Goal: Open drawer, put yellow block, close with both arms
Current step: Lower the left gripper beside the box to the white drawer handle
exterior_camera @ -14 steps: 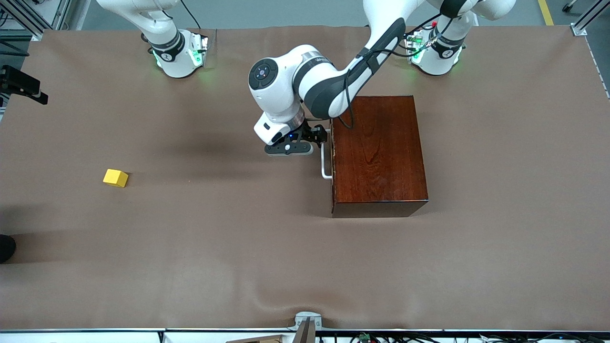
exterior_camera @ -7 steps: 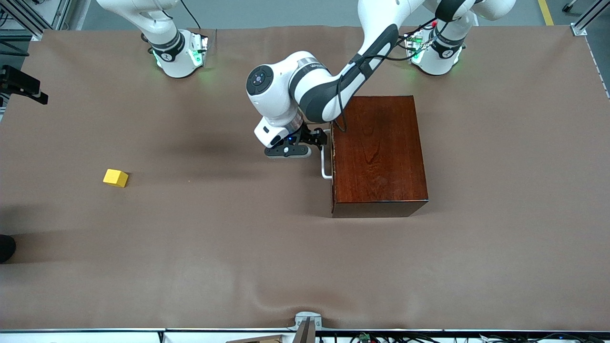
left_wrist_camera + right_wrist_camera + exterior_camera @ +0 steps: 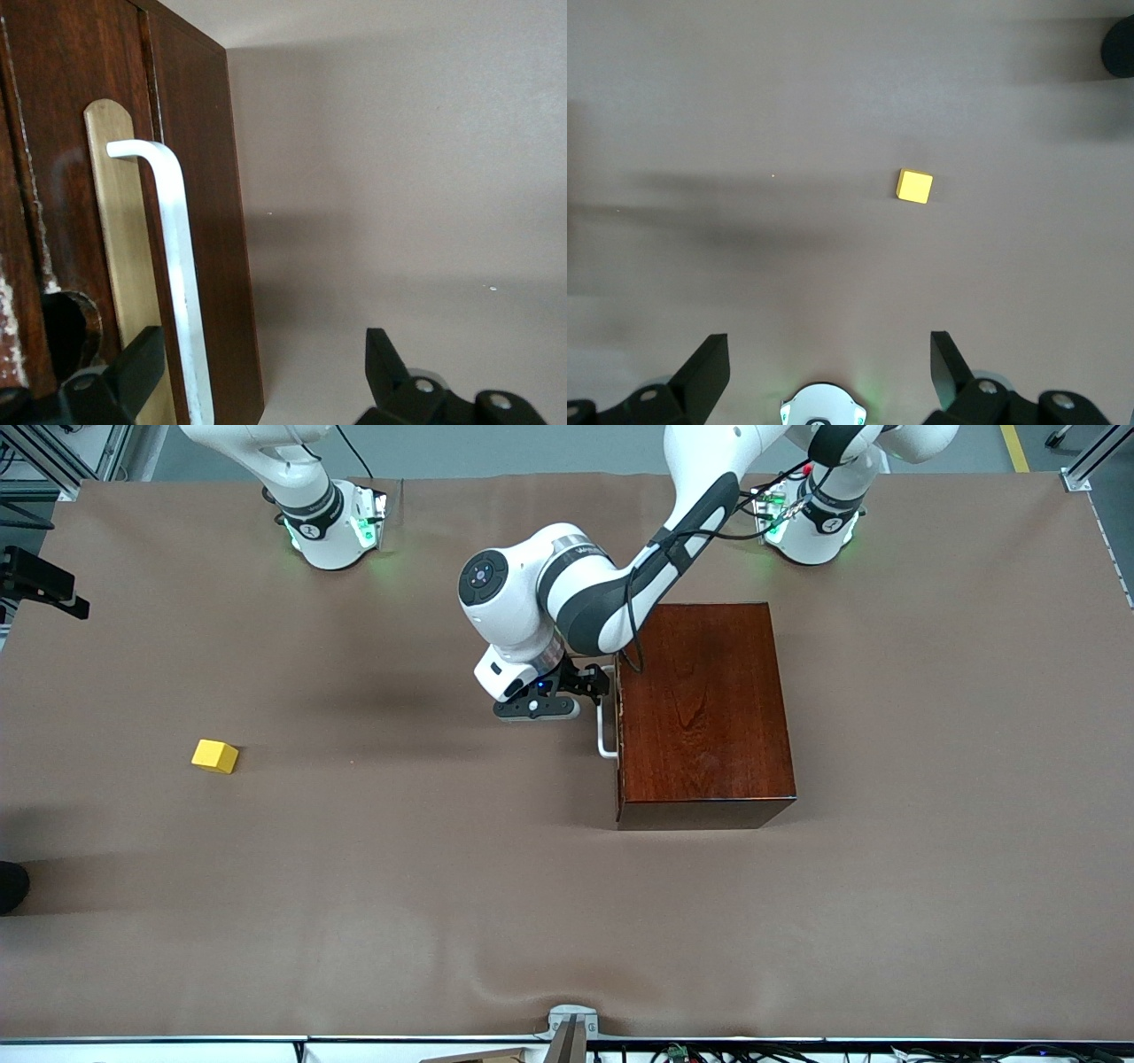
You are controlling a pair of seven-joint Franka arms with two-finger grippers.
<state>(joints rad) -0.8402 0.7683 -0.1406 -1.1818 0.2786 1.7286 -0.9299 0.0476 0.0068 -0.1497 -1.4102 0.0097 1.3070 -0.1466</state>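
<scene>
Left gripper [image 3: 257, 376] sits open around the drawer's handle [image 3: 182, 266], not squeezing. Right gripper [image 3: 828, 372] waits open, high above the table [image 3: 443, 886]; block [image 3: 215, 756] lies near the right arm's edge.

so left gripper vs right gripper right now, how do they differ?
The left gripper is down at the drawer front, its open fingers either side of the white handle; the right gripper hangs high over bare table. The left gripper faces the wooden box side-on; the right gripper looks straight down, yellow block below and off-centre. Both are open and hold nothing.
</scene>
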